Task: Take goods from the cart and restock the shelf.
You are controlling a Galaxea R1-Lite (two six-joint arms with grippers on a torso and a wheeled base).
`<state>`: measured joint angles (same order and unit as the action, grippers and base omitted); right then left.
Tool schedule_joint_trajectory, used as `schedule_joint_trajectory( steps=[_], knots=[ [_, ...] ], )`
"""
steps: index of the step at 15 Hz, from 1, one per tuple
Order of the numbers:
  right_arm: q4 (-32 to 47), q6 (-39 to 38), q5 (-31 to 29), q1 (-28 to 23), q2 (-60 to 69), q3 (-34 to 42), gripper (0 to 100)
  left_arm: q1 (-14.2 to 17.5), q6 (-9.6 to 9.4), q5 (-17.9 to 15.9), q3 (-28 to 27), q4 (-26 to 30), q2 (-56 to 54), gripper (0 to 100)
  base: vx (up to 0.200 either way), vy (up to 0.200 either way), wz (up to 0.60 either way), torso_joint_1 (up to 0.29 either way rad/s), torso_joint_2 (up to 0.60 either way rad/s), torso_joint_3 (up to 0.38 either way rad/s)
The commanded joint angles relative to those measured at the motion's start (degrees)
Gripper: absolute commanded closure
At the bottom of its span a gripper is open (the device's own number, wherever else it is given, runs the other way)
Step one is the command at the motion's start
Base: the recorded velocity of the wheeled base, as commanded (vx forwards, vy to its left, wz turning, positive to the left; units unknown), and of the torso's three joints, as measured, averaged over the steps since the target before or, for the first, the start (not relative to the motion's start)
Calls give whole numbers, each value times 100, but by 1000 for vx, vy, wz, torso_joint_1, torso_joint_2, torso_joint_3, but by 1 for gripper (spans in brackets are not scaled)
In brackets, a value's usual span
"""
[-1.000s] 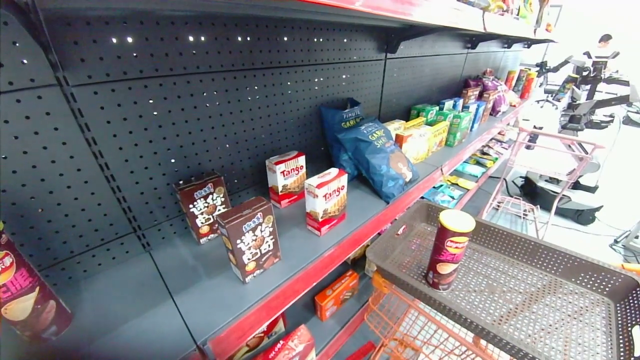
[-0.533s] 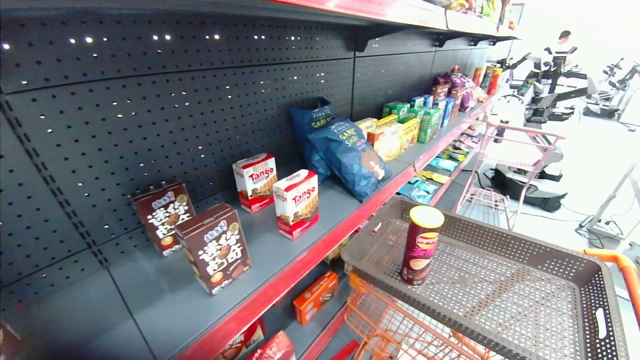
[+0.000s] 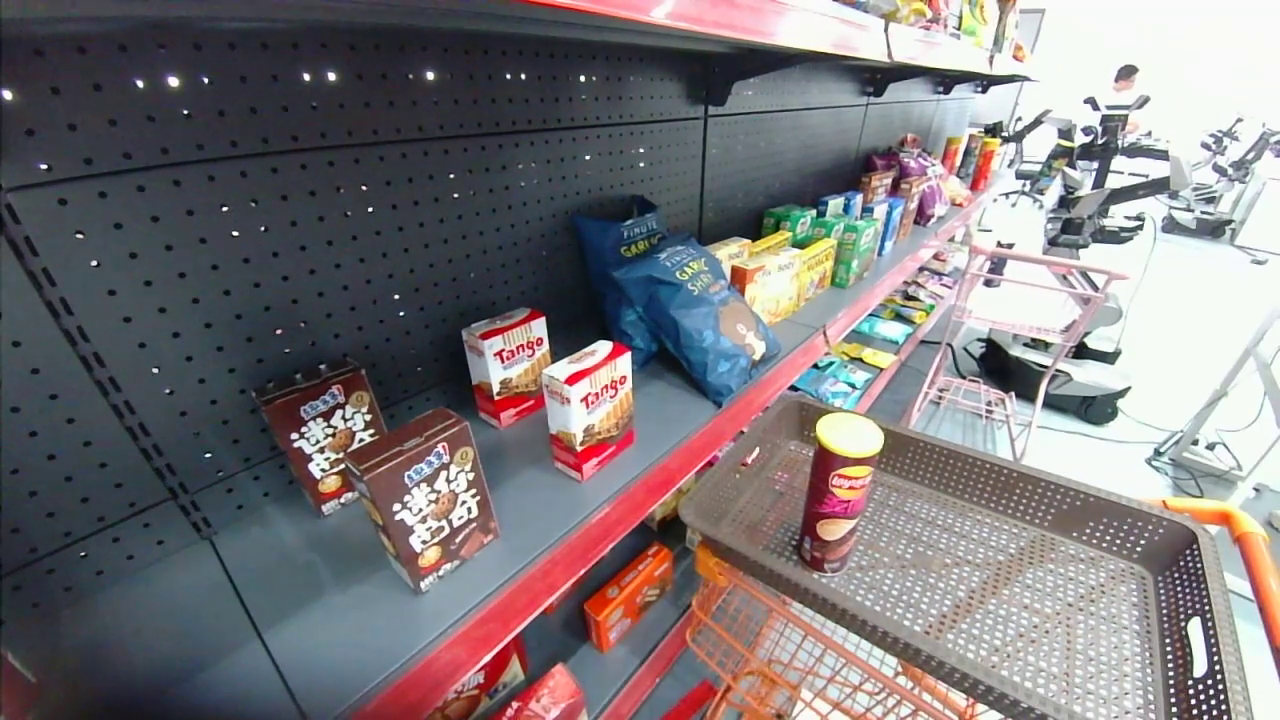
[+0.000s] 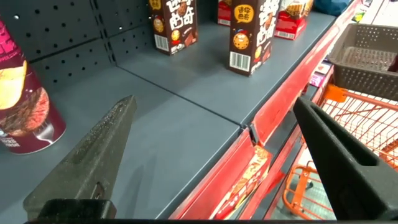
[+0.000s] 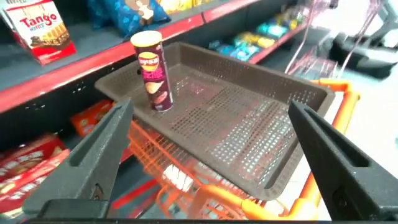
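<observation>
Chip can: your chip can (image 3: 838, 492) stands upright in the tray, near the tray corner closest to the shelf, at about 4 o'clock in your head view.
Tray: the brown perforated tray (image 3: 1010, 610) sits on top of the orange cart (image 3: 790, 655), just beside the shelf's red front edge.
Left end effector: your left end effector (image 4: 211, 109) has its fingers spread wide with nothing between them, over the grey shelf board near its front edge.
Right end effector: your right end effector (image 5: 209, 109) is also spread wide and empty, short of the tray and apart from the chip can.
Second can: a matching second can (image 4: 22, 99) stands upright on the shelf near your left end effector.
Shelf: the shelf (image 3: 330, 590) carries a front brown box (image 3: 432, 498) and a rear brown box (image 3: 317, 436) at 8 o'clock, red-and-white boxes (image 3: 590, 410) near the middle, and blue bags (image 3: 695, 315) at 1 o'clock.
</observation>
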<state>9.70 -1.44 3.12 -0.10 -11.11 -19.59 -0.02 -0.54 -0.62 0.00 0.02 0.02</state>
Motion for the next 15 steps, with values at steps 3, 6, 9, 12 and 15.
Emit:
schedule_joint_trajectory(
  steps=[3, 6, 9, 12, 15],
  knots=[
    [-443, 117, -435, 36, -3003, -748, 0, 2, 1, 1, 0, -2, -2, 0, 0, 0, 0, 0, 0, 0],
    [-1726, 337, -444, 335, -4277, -493, 0, 2, 1, 1, 0, -2, -2, 0, 0, 0, 0, 0, 0, 0],
    [-2561, 425, -444, 616, -5754, -836, 0, 2, 1, 1, 0, -2, -2, 0, 0, 0, 0, 0, 0, 0],
    [-3774, 654, 250, 1029, -6668, -546, 0, 2, 1, 1, 0, -2, -2, 0, 0, 0, 0, 0, 0, 0],
    [-4504, 654, 901, 1135, -7318, -493, 0, 2, 1, 1, 0, -2, -2, 0, 0, 0, 0, 0, 0, 0]
  ],
)
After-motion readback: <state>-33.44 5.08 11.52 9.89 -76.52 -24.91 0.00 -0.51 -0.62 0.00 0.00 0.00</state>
